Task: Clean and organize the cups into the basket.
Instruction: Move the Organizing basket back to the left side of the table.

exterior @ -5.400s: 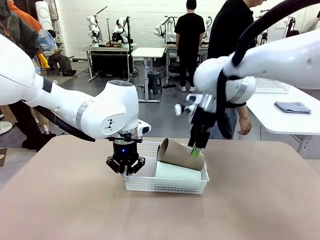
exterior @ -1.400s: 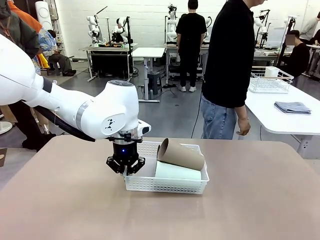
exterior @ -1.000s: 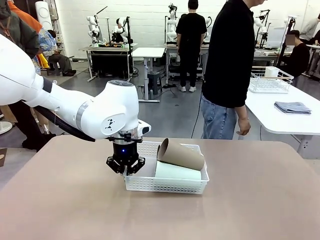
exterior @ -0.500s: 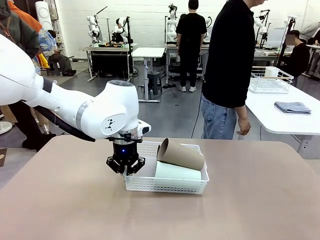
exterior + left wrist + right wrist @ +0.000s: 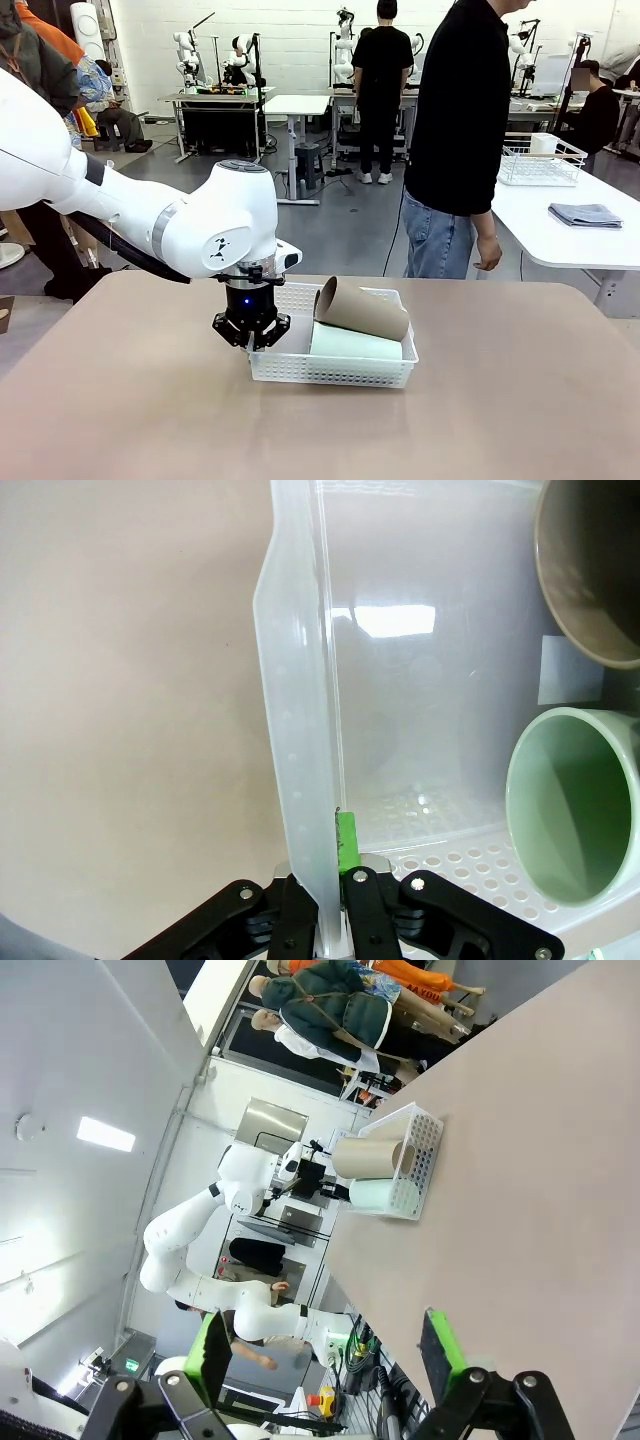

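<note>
White lattice plastic, the basket [image 5: 300, 368] is pinched at its thin end wall by the left end effector [image 5: 251, 335]; light, flexible. Beyond it lie the tan cup [image 5: 362, 308] and mint cup [image 5: 355, 343], judged rigid, slippery. The right end effector [image 5: 325, 1355] is spread, well apart.

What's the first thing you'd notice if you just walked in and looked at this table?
Probably the white basket in the middle of the table, with the brown cup lying beside the green cup inside it. Right beside them, the left end effector pinches the basket's left wall shut.
</note>
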Controlling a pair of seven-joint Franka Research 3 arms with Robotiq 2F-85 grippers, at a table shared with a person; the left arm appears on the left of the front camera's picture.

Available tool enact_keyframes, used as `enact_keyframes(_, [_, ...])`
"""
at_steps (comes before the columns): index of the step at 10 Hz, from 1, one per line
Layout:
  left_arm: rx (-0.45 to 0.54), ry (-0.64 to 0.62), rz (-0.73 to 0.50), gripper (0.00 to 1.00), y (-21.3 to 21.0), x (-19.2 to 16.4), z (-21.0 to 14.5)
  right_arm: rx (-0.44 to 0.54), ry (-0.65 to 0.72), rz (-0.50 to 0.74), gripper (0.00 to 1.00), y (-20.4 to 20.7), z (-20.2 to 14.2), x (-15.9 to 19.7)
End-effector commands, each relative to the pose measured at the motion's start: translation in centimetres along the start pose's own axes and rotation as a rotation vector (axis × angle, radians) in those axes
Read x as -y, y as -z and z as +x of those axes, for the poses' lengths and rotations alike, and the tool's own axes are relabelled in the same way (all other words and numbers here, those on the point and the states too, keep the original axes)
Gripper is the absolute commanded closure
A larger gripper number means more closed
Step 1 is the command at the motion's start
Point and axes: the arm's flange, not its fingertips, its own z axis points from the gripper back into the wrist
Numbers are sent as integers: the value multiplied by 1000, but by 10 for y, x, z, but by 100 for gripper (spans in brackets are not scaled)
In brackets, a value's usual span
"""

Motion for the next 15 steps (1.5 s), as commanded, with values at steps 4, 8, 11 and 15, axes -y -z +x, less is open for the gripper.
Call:
enact_keyframes(4, [0, 1, 4, 100, 1, 0, -1, 3, -4, 18, 0, 0, -2, -1])
enact_keyframes(8, [-67, -65, 78, 96, 6, -83, 12, 3, -4, 18, 0, 0, -2, -1])
enact_keyframes(11, [54, -95, 192, 96, 0, -168, 14, 3, -4, 18, 0, 0, -2, -1])
enact_keyframes(15, [41, -70, 192, 96, -8, -275, 10, 3, -4, 18, 0, 0, -2, -1])
